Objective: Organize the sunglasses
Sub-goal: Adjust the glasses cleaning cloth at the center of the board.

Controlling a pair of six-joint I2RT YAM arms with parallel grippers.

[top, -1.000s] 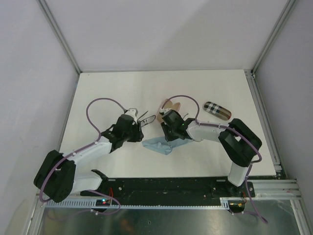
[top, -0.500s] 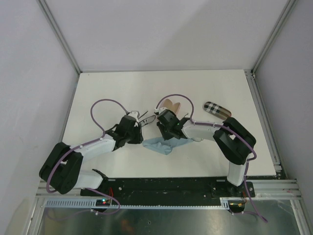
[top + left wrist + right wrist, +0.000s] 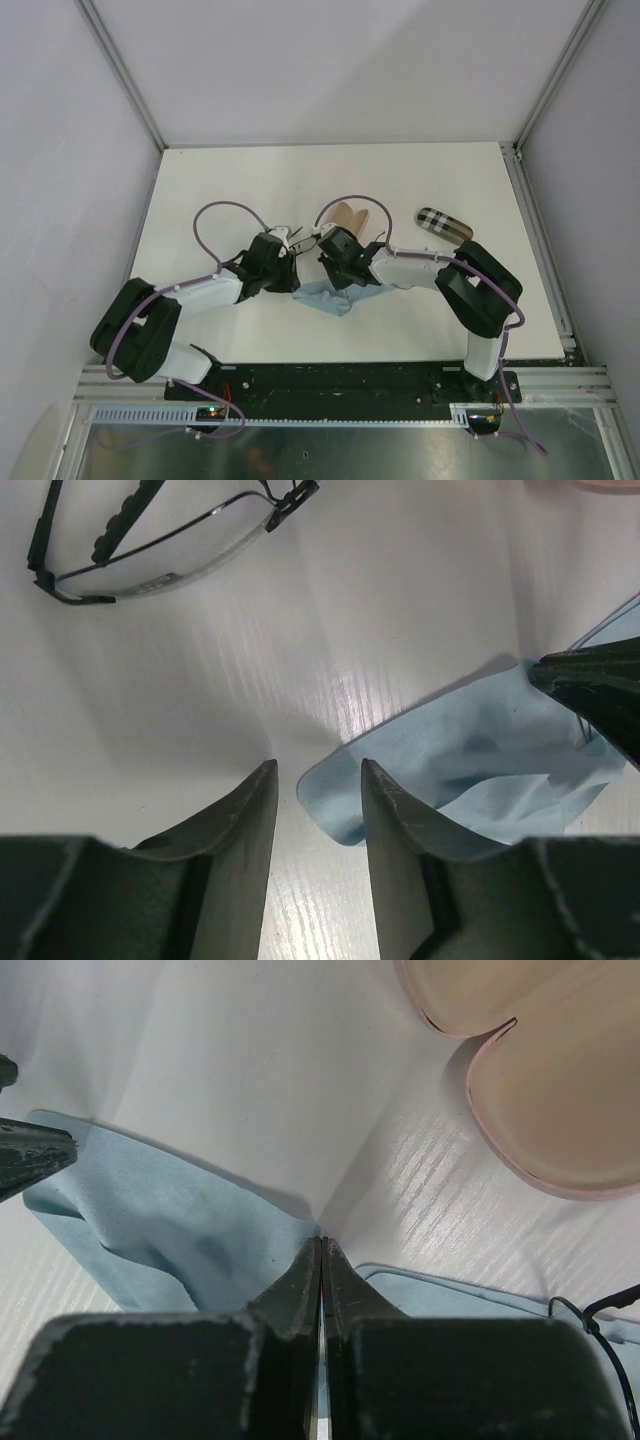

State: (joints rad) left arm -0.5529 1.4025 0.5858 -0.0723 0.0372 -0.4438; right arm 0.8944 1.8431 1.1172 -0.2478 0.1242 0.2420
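Note:
One pair of sunglasses (image 3: 150, 555), dark wire with clear lenses, lies on the white table beyond my left gripper (image 3: 318, 772); from above the sunglasses (image 3: 300, 237) sit between the two wrists. My left gripper (image 3: 292, 268) is open, with a corner of the light blue cloth (image 3: 470, 770) lying between and under its fingers. My right gripper (image 3: 322, 1245) is shut, pinching the cloth (image 3: 170, 1225) at its raised edge. In the top view, my right gripper (image 3: 326, 270) sits at the middle of the cloth's far edge. A thin dark wire frame (image 3: 600, 1330) shows on the cloth at the lower right.
An open pink-tan case (image 3: 560, 1090) lies just beyond the right gripper; from above, that case (image 3: 350, 214) sits behind the wrists. The checkered oblong case (image 3: 443, 224) lies at the right. The cloth (image 3: 336, 297) is spread in front of both grippers.
My left gripper has moved right, up to the cloth's corner. My right gripper has shifted slightly left and closed on the cloth's edge.

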